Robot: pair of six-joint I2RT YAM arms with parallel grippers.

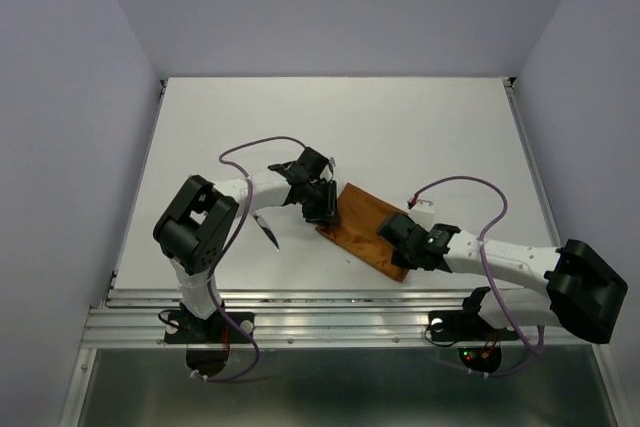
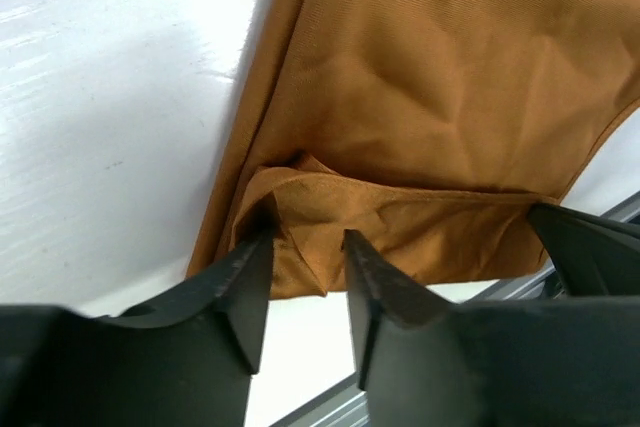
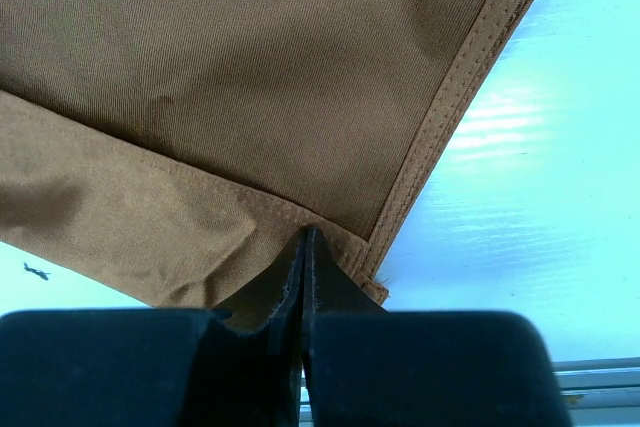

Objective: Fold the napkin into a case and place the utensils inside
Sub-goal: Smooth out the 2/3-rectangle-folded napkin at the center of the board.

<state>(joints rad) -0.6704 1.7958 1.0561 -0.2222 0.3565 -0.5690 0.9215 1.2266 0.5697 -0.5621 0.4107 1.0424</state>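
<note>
Farthest left, a slim utensil [image 1: 268, 231] with a dark pointed end lies bare on the white table [image 1: 400, 127], off to the outer side of the left fingers [image 1: 322, 209] and apart from the cloth.

The left fingers stand over the left end of the rust-orange napkin [image 1: 360, 219]. In the left wrist view they [image 2: 308, 247] are parted, with a clear gap between them and nothing clamped. The tip of one finger touches a small bunched fold of the napkin [image 2: 440, 77], and that fold lies just ahead of the gap. Beyond the tips the cloth spreads out wrinkled and doubled over, one layer on another.

The napkin lies flat on the table as a slanted rectangle between the two sets of fingers.

At its right end are the right fingers [image 1: 392, 230]. In the right wrist view they [image 3: 306, 237] are pressed fully together, their tips at the stitched hem near a corner of the napkin [image 3: 250, 47]. Whether any cloth is pinched there cannot be told.
</note>
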